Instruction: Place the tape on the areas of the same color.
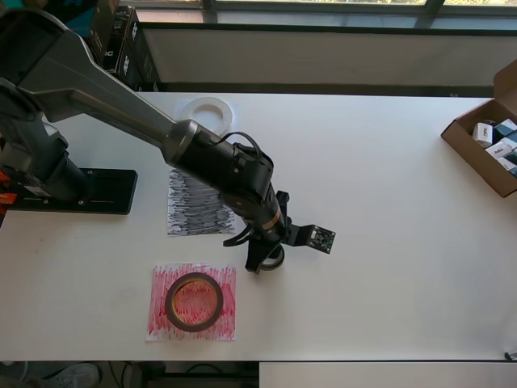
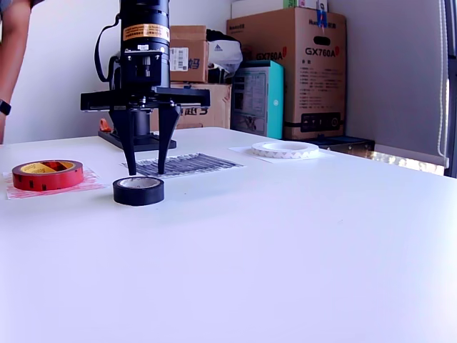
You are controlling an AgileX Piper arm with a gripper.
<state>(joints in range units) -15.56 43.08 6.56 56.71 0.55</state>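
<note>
White tabletop [image 1: 388, 210] fills both views, backed by stacked cartons in the exterior view and a window sill along the far edge in the overhead view. Small black tape roll [image 2: 138, 190] lies flat on bare table, its bore axis vertical, so it has no preferred heading; it rests just to the right of the black-scribbled patch [image 1: 199, 204] in the overhead view, not yet on it. Gripper [image 2: 146, 170] hangs vertically above and just behind the roll, jaws spread apart and holding nothing, fingertips clear of the roll, a stance suited to descending and straddling the ring. Reddish-brown roll [image 1: 194, 301] lies flat inside the red-scribbled patch [image 1: 192, 302], colour matched. Wide white ring [image 1: 208, 109] lies flat at the far side of the table on a plain white patch [image 2: 246, 150], whose corners show in both views. Judged from this layout, two rolls are sorted and the black one remains. Open cardboard box [image 1: 485, 141] of small items sits at the overhead view's right, well apart.
</note>
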